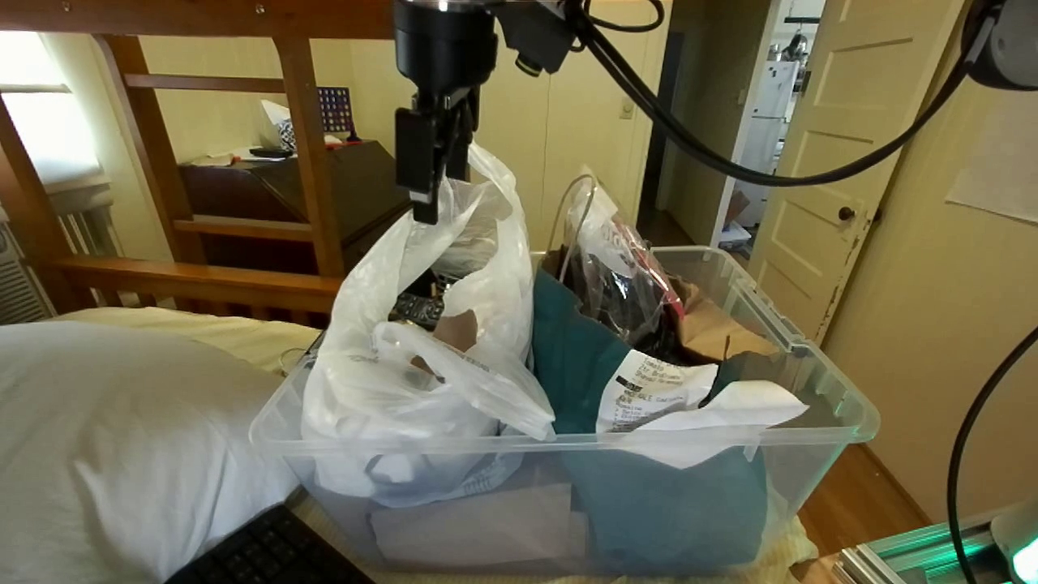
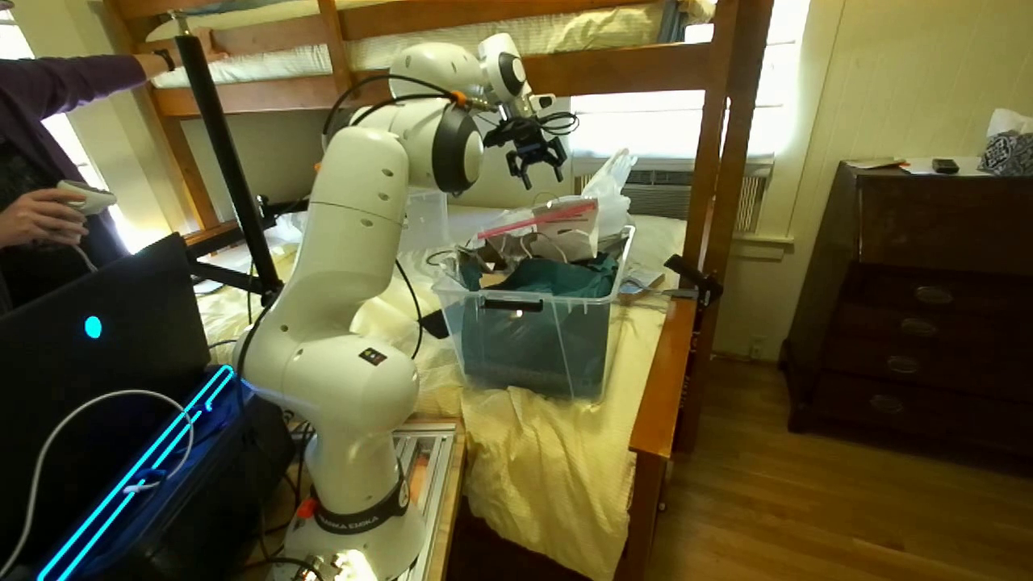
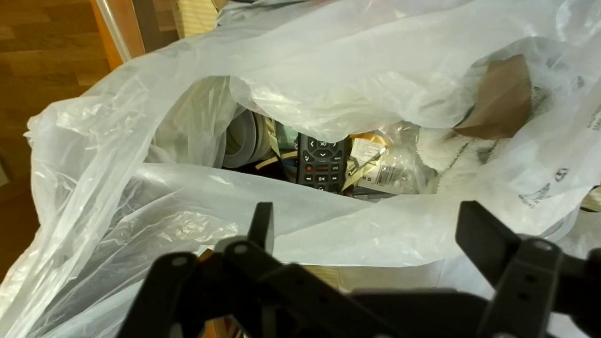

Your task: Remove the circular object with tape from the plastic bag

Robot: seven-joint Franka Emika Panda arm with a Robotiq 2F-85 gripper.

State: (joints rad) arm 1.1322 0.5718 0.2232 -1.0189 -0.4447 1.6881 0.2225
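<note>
The white plastic bag (image 1: 349,389) stands in the clear bin with its handles up; part of it shows in an exterior view (image 2: 611,190), and it fills the wrist view (image 3: 319,94). Through its opening I see a grey round object (image 3: 248,145), partly covered by the bag's film; it may be the circular object with tape. A black remote (image 3: 321,164) lies beside it. My gripper (image 3: 366,211) is open and empty, fingers wide apart. It hangs above the bag's opening in an exterior view (image 1: 438,191) and points down over the bin's far end in an exterior view (image 2: 542,179).
The clear bin (image 1: 811,442) also holds a teal bag (image 1: 572,357), a clear bag with dark contents (image 1: 620,280) and a paper receipt (image 1: 649,393). A white pillow (image 1: 122,438) and a black keyboard (image 1: 272,551) lie beside it. Bunk-bed posts (image 2: 714,145) stand close.
</note>
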